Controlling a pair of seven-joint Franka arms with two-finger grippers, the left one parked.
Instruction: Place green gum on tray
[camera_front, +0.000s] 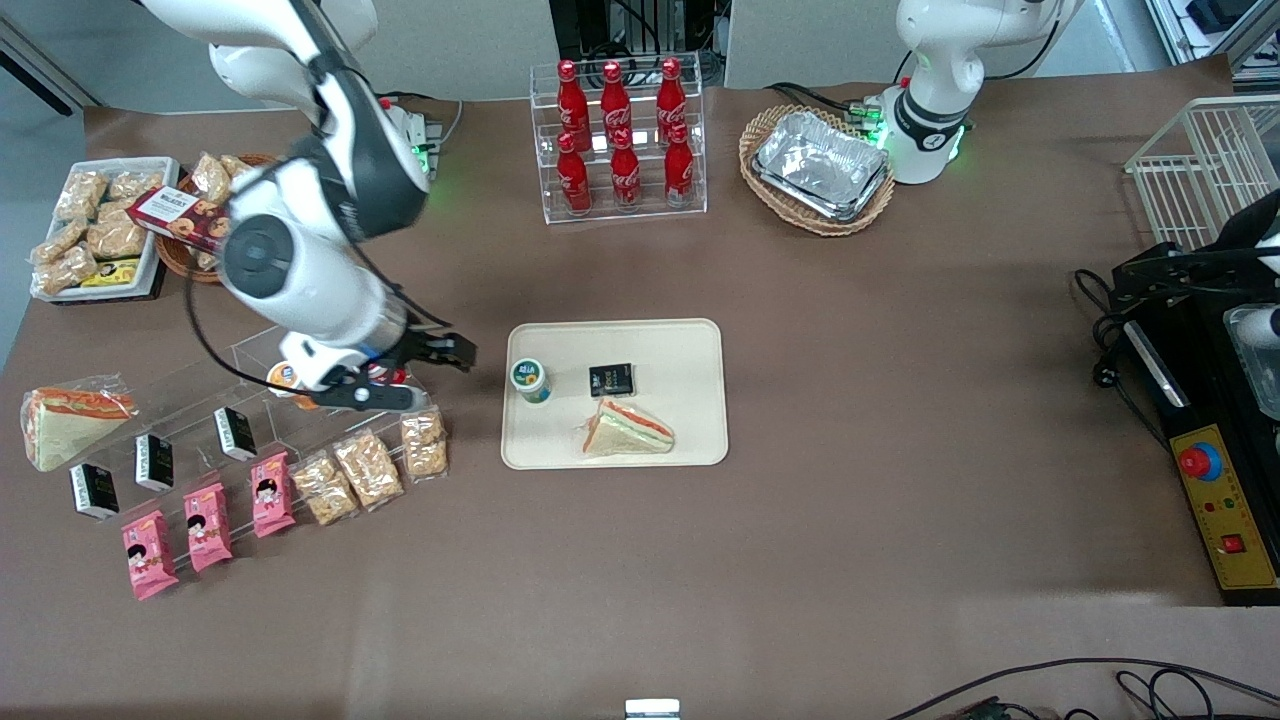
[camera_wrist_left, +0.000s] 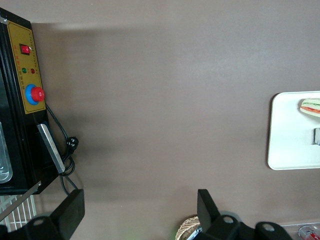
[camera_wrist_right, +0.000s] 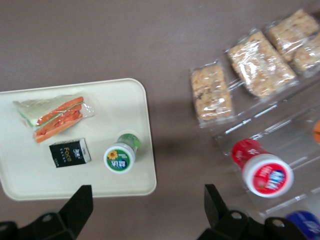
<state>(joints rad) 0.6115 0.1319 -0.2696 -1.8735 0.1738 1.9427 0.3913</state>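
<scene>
Jaws of the gripper (camera_wrist_right: 145, 210) stand apart, empty — near them the green gum (camera_front: 530, 380) stands upright, lid up, on the tray (camera_front: 690, 345).

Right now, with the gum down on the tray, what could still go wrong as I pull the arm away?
The green gum stands upright near the rim of the tray, so a low sweep could tip it off. The tool is open and empty, just off that edge. Beneath the arm are the red canister and snack packets; dipping while retreating might knock them.
</scene>
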